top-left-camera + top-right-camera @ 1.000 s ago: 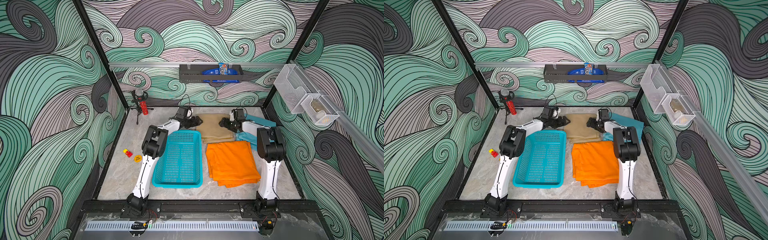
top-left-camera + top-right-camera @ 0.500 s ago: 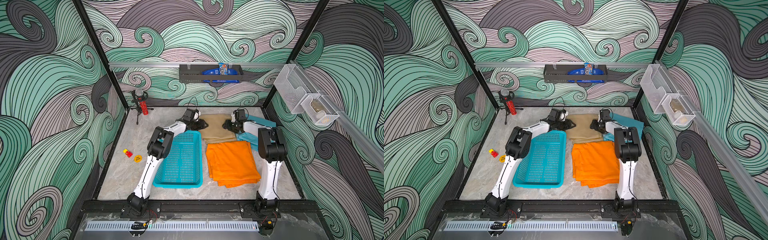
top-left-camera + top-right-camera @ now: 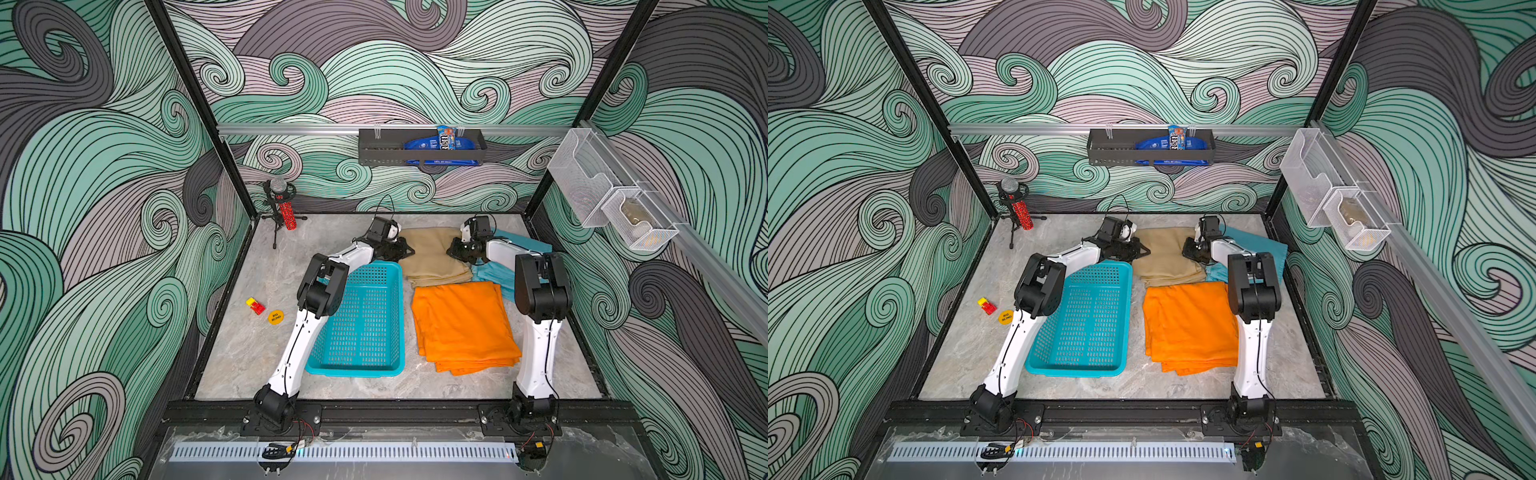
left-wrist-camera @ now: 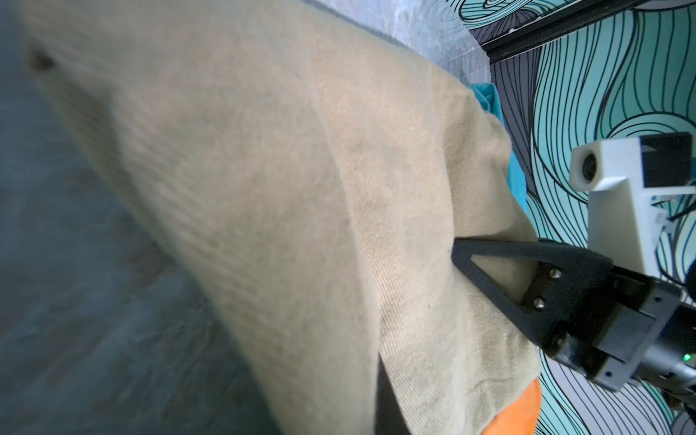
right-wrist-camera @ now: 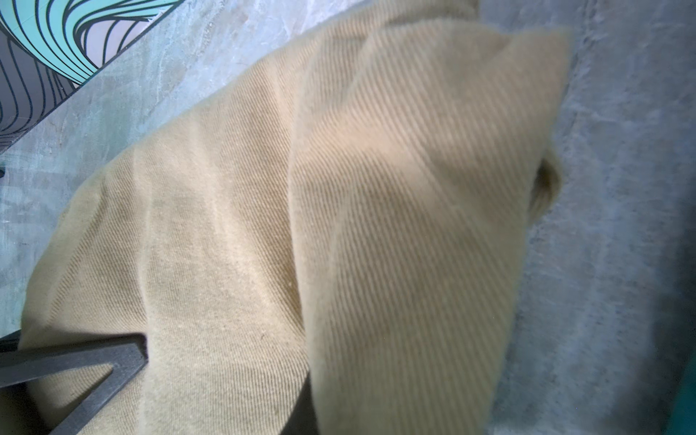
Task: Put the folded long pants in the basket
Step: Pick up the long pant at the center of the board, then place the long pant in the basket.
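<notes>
left pincer [image 3: 409, 251] | right pincer [image 3: 451, 252] | both clamp khaki pants [image 3: 434, 261] edges

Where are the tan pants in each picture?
Top view: tan pants at the back, behind the orange pants.
Top view: tan pants, same spot.
Left wrist: tan pants fill the middle.
Right wrist: tan pants fill most of it.
Shared landmark: the grey marble table.

Yellow disc [image 3: 275, 316] beside red-yellow toy [image 3: 255, 306]
</notes>
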